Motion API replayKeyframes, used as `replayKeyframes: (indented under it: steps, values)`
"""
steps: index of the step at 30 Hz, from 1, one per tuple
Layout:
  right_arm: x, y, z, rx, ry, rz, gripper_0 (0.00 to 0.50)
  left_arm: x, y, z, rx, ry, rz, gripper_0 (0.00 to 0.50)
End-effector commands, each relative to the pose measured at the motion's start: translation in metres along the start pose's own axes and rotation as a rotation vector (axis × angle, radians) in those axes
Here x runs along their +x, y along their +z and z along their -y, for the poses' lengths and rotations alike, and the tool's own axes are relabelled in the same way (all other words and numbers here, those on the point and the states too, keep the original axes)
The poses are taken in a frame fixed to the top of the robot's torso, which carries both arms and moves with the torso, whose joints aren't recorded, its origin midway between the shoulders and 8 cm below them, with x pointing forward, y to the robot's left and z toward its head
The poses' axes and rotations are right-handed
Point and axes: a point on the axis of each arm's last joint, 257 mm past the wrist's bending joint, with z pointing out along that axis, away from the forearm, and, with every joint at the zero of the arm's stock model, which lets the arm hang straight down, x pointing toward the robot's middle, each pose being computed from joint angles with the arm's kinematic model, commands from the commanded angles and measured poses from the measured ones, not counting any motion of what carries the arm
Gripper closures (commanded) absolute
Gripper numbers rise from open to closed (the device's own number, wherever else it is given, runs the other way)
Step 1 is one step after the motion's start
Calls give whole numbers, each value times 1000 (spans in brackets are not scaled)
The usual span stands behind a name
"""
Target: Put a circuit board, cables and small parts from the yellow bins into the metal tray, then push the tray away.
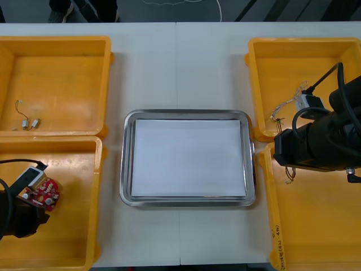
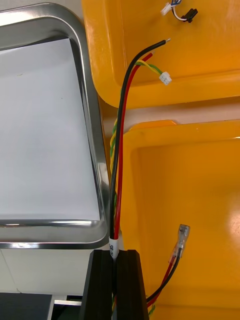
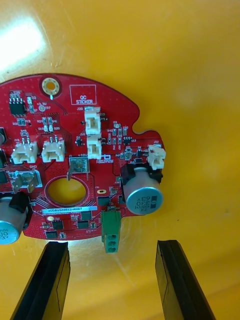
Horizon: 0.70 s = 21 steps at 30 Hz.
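Observation:
My right gripper (image 2: 118, 265) is shut on a bundle of red, black and yellow cables (image 2: 119, 165). The bundle runs out from the fingers over the gap between the metal tray (image 2: 95, 150) and the right-hand yellow bins. In the front view the right arm (image 1: 316, 141) hangs above the rims of those two bins. My left gripper (image 3: 114, 277) is open over the near left bin. A round red circuit board (image 3: 80, 160) lies flat on the bin floor just ahead of its fingertips. The same board (image 1: 46, 195) shows beside the left arm in the front view.
The tray (image 1: 189, 116), white inside, sits at the middle of the table. The far left bin (image 1: 62, 45) holds small metal parts (image 1: 29, 122) on thin wires. Another cable (image 1: 287, 104) lies in the far right bin (image 1: 293, 48). The near right bin (image 2: 195, 200) lies under the held bundle's tail.

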Motion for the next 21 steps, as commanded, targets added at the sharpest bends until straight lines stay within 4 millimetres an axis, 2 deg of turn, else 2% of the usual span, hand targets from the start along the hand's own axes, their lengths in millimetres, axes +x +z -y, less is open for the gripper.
replayKeyframes:
  steps: [1, 19, 21]
  values:
    - [-8, -6, -7, -5, -32, 25, 500, -18, 1, 6, -5, 178, 33, 0]
    - [-7, -6, -7, -6, -33, 22, 500, -25, 5, 11, -7, 173, 42, 0]
    - [-6, -5, -7, -7, -34, 20, 500, -26, 5, 11, -9, 175, 44, 14]
